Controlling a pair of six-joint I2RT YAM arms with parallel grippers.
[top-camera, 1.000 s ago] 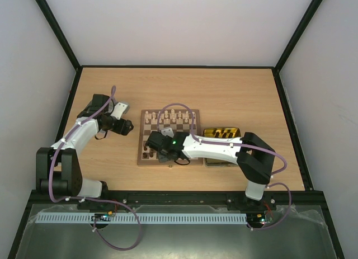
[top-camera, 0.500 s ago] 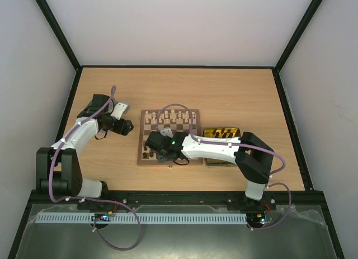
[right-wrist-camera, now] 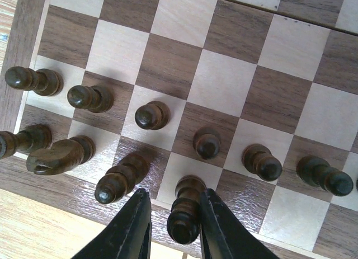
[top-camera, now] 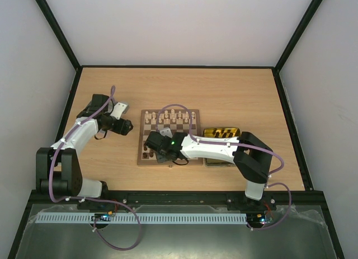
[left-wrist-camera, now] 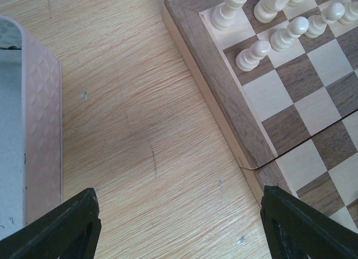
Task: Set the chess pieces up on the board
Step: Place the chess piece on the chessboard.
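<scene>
The left claw (left-wrist-camera: 179, 206) hangs over bare table (left-wrist-camera: 140, 130) with its fingers (left-wrist-camera: 67, 231) spread wide, pinching nothing. To its left lies the lid (left-wrist-camera: 39, 119). To its right is a corner of the board (left-wrist-camera: 218, 97), where pale pieces (left-wrist-camera: 253, 53) stand just inside the rim. Farther right, the right claw (right-wrist-camera: 174, 206) sits low over the board's near edge (the side closest to the arm bases). Its two fingers are narrowly apart on either side of one dark piece (right-wrist-camera: 184, 214) standing in the back row. The right finger looks to be against it and a slim gap shows at the left finger, so whether it is truly pinched cannot be told. Other dark pieces (right-wrist-camera: 151, 114) stand ahead of this claw and to both sides. Well to its right, just beside the board, lies the tin (top-camera: 222, 133).
</scene>
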